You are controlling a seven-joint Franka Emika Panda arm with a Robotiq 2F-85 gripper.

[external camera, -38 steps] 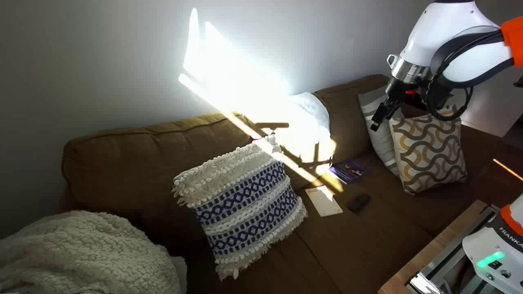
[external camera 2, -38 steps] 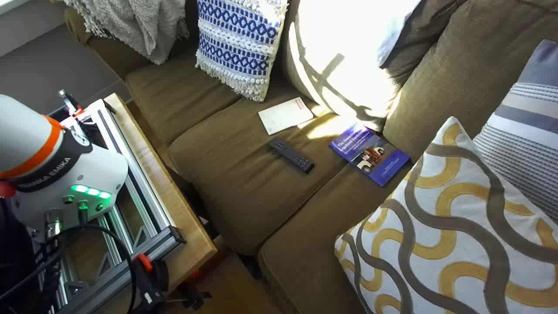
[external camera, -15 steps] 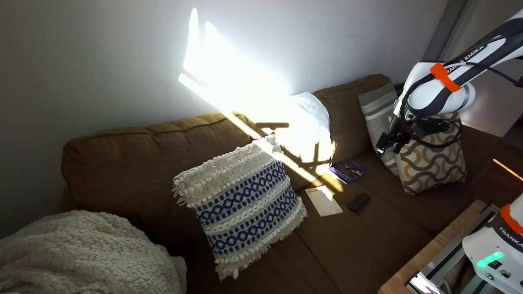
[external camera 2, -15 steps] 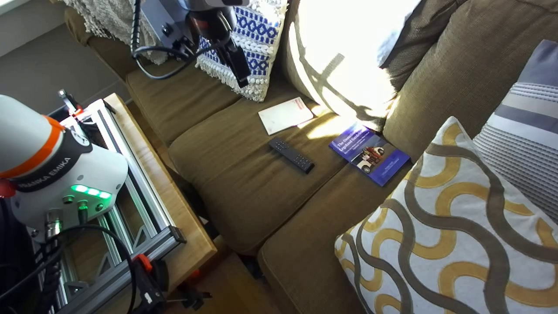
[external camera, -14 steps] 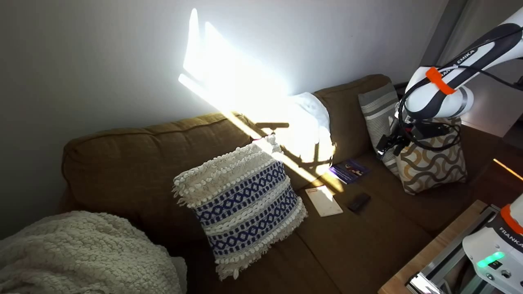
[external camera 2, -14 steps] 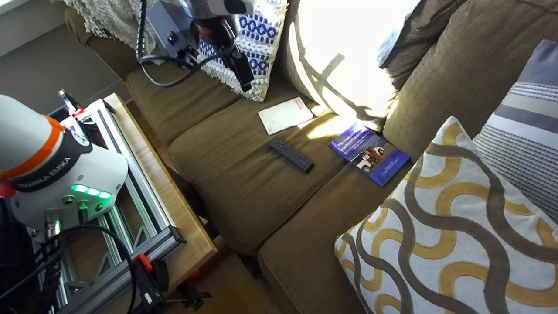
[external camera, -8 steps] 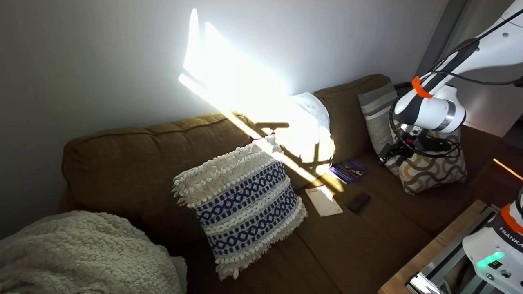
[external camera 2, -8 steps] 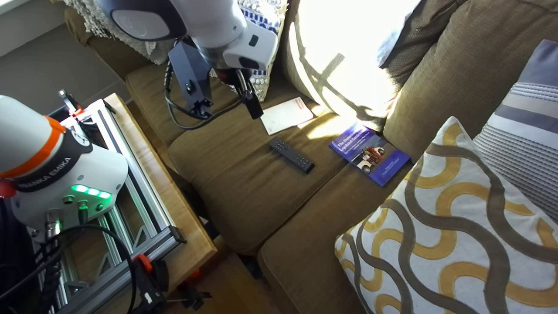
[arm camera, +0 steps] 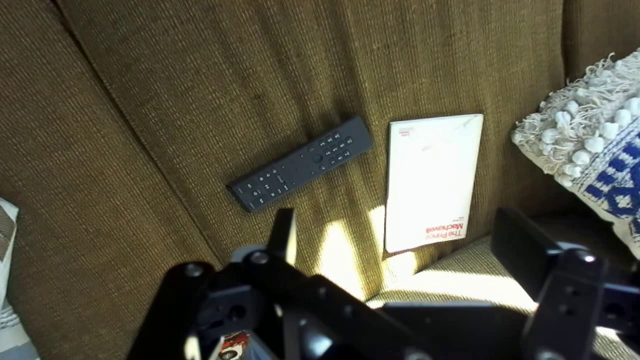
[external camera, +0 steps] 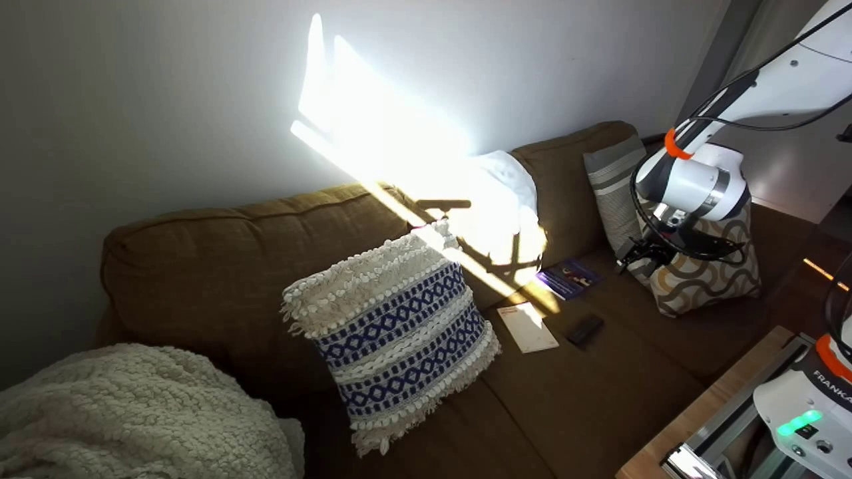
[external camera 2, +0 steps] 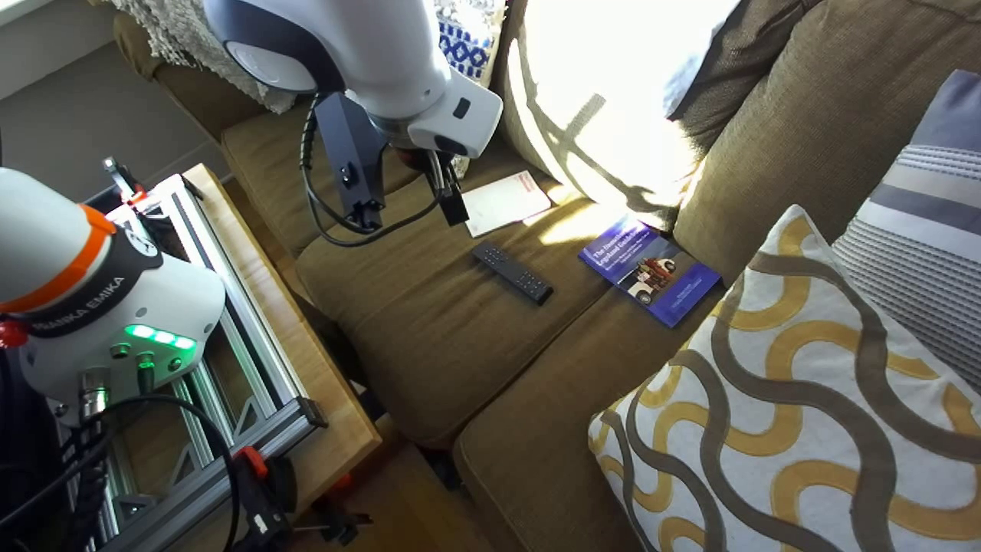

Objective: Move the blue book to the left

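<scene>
The blue book [external camera 2: 651,268] lies flat on the couch seat near the back cushion; an exterior view also shows it [external camera: 569,278]. In the wrist view only a small piece of the book [arm camera: 234,345] shows between the dark gripper parts at the bottom. My gripper [arm camera: 395,225] is open, its fingers wide apart with nothing between them. It hangs above the couch; in an exterior view the gripper [external camera 2: 455,215] appears beside the white book, left of the blue book. The gripper [external camera: 629,263] also shows before the pillows at right.
A white book [arm camera: 432,185] and a black remote [arm camera: 302,165] lie flat on the seat near the blue book. A striped knit pillow [external camera: 406,332] and a wavy-patterned pillow [external camera 2: 766,399] stand at either side. Bright sunlight falls on the back cushion [external camera 2: 590,100].
My arm has come down from high above the couch, entering an exterior view from the top and moving down and right there. The books and remote have not moved.
</scene>
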